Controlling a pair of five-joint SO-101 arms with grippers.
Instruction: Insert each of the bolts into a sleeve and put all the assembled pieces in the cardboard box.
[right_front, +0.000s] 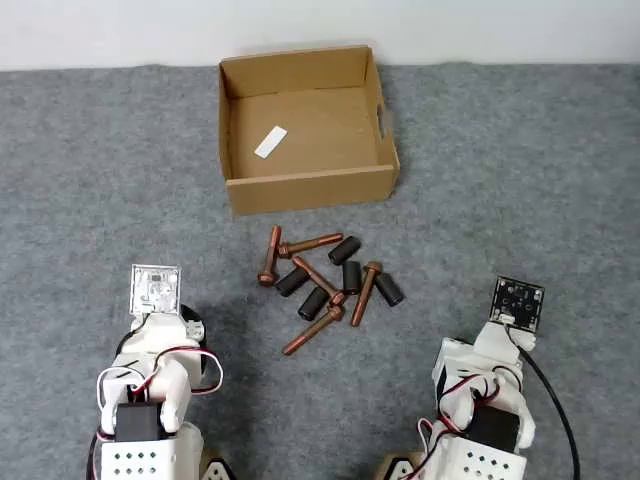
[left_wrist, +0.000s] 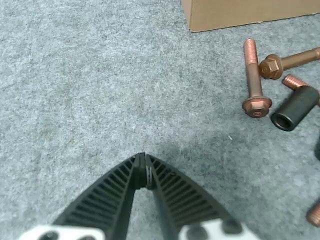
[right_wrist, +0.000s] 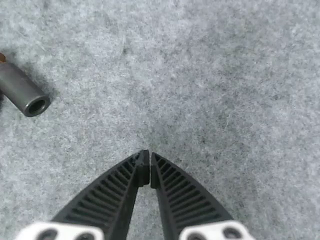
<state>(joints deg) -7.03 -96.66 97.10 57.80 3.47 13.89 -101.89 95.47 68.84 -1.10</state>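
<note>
Jaws closed tip to tip on both sides, gripping nothing. Left gripper (left_wrist: 144, 172) low over bare felt (left_wrist: 75, 75), right gripper (right_wrist: 146, 170) likewise, arms folded at the near edge. Between the arms and farther out: five bolts (right_front: 270, 255) and five sleeves (right_front: 345, 250) in a loose heap, some touching or crossed, none joined. Just beyond the heap, the box (right_front: 305, 190), upright and open, a white slip (right_front: 271, 142) on its floor. By the look of it, the very start — no bolt seated, nothing boxed. Calls next for opening one pair of jaws and reaching to an outlying piece — perhaps the bolt nearest the left arm, or the sleeve (right_wrist: 25, 95) nearest the right. Then lifting it clear without scattering its neighbours.
</note>
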